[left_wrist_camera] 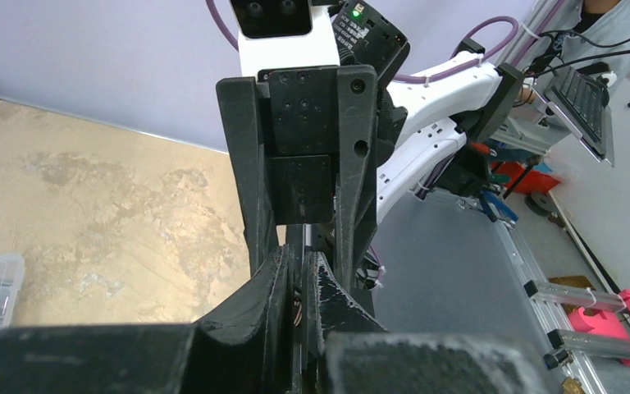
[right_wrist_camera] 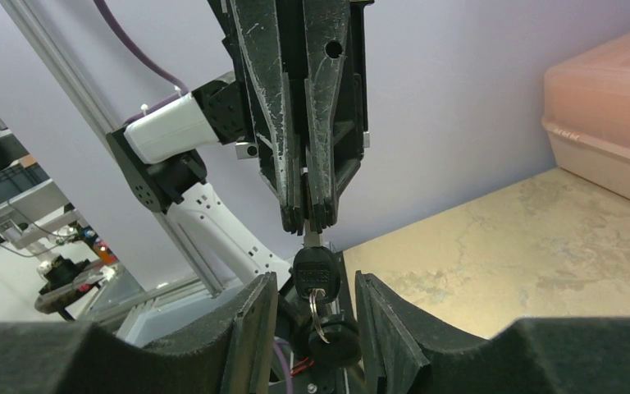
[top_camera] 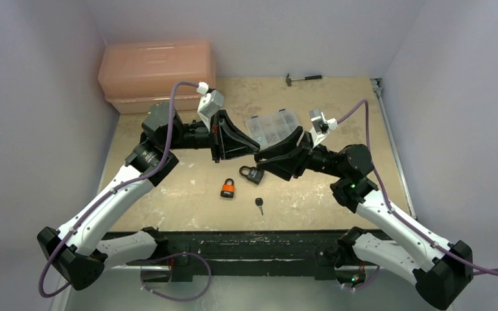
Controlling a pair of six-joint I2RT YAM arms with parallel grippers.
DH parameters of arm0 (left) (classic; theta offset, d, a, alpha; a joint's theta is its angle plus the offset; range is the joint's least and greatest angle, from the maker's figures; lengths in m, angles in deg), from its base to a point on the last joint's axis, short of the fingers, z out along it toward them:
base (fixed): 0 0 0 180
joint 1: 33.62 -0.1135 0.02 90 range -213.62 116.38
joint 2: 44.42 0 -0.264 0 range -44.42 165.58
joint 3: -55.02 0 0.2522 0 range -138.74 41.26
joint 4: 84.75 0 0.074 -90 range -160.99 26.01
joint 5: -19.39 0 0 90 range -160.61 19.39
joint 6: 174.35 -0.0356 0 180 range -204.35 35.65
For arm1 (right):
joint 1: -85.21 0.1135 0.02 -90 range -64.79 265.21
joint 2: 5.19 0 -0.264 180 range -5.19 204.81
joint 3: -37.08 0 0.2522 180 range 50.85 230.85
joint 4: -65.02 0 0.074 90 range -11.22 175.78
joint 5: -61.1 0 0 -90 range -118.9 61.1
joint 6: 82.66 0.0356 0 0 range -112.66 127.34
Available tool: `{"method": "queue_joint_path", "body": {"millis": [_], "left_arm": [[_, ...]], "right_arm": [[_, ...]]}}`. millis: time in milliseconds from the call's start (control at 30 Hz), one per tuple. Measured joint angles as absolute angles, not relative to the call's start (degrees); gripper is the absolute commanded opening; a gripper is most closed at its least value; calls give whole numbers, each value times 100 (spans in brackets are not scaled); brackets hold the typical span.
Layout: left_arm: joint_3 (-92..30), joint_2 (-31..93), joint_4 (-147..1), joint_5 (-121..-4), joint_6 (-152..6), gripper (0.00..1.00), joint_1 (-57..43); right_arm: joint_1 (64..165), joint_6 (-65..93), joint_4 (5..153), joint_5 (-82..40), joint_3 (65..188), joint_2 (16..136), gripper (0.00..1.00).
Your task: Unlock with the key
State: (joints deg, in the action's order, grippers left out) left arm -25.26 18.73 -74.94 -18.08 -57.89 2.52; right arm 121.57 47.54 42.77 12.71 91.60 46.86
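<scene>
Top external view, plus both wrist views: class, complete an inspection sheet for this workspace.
Surface: mottled beige table.
Job's things: single key lies loose near the front edge; orange padlock is close by, not touching it.
Clutter: pink toolbox, hammer and clear organizer at the back.
Claws: left claw shut on the key bunch; right claw open, straddling the bunch.
Cables: purple cable along each arm.
Surroundings: plain walls.
</scene>
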Motion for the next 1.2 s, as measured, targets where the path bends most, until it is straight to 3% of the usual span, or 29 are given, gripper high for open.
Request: {"method": "queue_joint_path", "body": {"millis": [433,833,900,1033,1200], "left_arm": [[-2472,1880,-7712,-1808,-5686,0,252],[-2445,1932,-7850,-1804,-5623,0,252],[-2445,1952,-7872,-1801,-5621,0,252],[-2445,1969,-7872,-1821,-5603,0,252],[-2443,1972,-7868,-1858,-5592,2,250]], "right_arm": [[12157,4903,4001,1291,9160,4824,38],[12157,5025,3921,1286,9160,4891,23],[12157,5030,3921,1286,9160,4904,19],[12157,5069,3921,1288,9160,4920,1],[12157,5087,3912,1286,9160,4920,0]]}}
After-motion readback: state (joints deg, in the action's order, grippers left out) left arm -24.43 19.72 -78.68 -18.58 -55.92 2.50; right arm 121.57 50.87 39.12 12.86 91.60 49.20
